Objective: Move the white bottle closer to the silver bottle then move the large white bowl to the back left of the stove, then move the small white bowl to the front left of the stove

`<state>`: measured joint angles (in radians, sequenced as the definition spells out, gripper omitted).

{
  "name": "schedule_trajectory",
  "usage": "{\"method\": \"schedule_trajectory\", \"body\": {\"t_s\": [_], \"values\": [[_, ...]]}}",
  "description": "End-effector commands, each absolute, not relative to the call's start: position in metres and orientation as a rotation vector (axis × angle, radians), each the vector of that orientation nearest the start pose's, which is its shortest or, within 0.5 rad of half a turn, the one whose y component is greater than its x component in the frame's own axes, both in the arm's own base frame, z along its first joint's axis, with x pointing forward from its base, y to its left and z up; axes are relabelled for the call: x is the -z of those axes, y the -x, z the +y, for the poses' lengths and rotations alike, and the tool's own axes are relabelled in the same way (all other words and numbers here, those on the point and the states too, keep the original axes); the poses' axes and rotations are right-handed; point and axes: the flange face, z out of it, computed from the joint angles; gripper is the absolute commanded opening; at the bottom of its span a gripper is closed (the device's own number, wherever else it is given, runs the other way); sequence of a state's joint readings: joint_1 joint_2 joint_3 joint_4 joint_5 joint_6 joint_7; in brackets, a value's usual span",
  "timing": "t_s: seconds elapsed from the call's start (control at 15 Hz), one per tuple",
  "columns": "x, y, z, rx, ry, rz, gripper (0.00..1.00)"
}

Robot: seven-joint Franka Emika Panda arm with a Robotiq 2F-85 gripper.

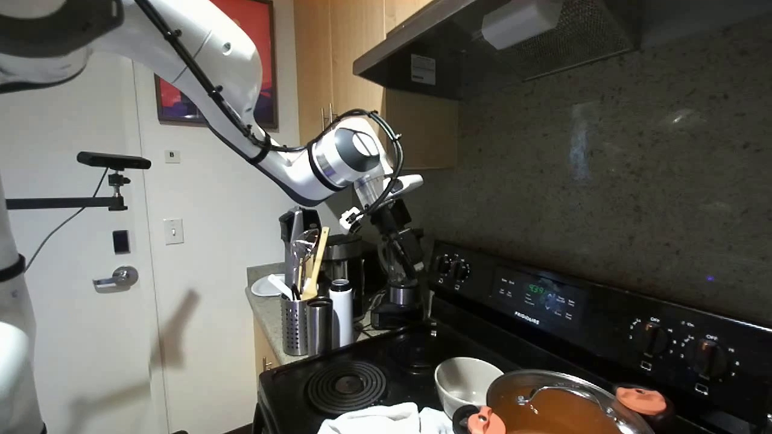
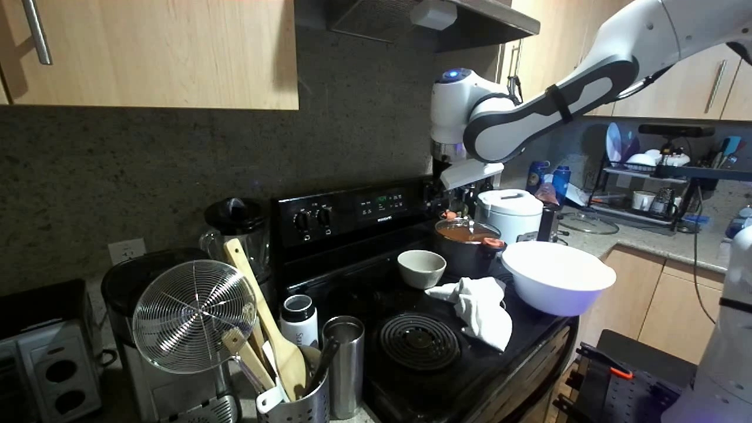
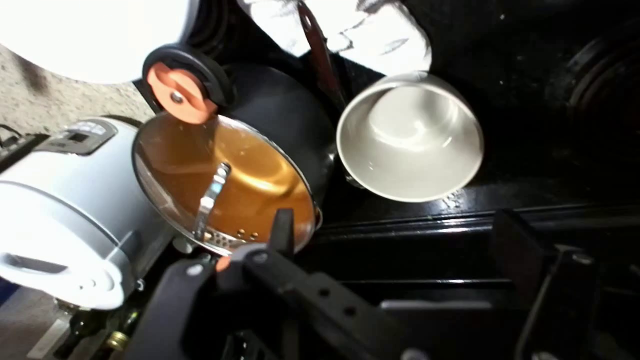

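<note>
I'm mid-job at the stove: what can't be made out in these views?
Large white bowl: cut off by the wrist view's top and left edges.
White bottle: its base hidden behind the utensil holder and wooden spatula in an exterior view.
Small white bowl: lower right hidden by the lidded pot in an exterior view.

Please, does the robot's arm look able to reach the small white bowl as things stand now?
Probably yes: the gripper is open and the small white bowl stands uncovered. The lidded pot and white cloth are close beside it, so those sides look tighter.
</note>
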<state>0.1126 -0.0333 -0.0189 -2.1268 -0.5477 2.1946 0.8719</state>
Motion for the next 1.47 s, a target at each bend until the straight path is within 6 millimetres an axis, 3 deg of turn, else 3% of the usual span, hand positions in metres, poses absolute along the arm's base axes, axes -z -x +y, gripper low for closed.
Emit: {"method": "schedule_trajectory", "body": {"t_s": [0.0, 0.33, 0.67, 1.13, 1.4], "values": [[-0.424, -0.493, 0.007, 0.472, 3.314, 0.934, 1.00], [-0.410, -0.453, -0.040, 0.447, 3.297, 1.050, 1.00], [-0.375, -0.452, -0.077, 0.459, 3.293, 1.024, 1.00], [-0.309, -0.454, -0.104, 0.362, 3.293, 0.985, 1.00], [-0.285, -0.446, -0.118, 0.256, 3.312, 0.999, 1.00]]}}
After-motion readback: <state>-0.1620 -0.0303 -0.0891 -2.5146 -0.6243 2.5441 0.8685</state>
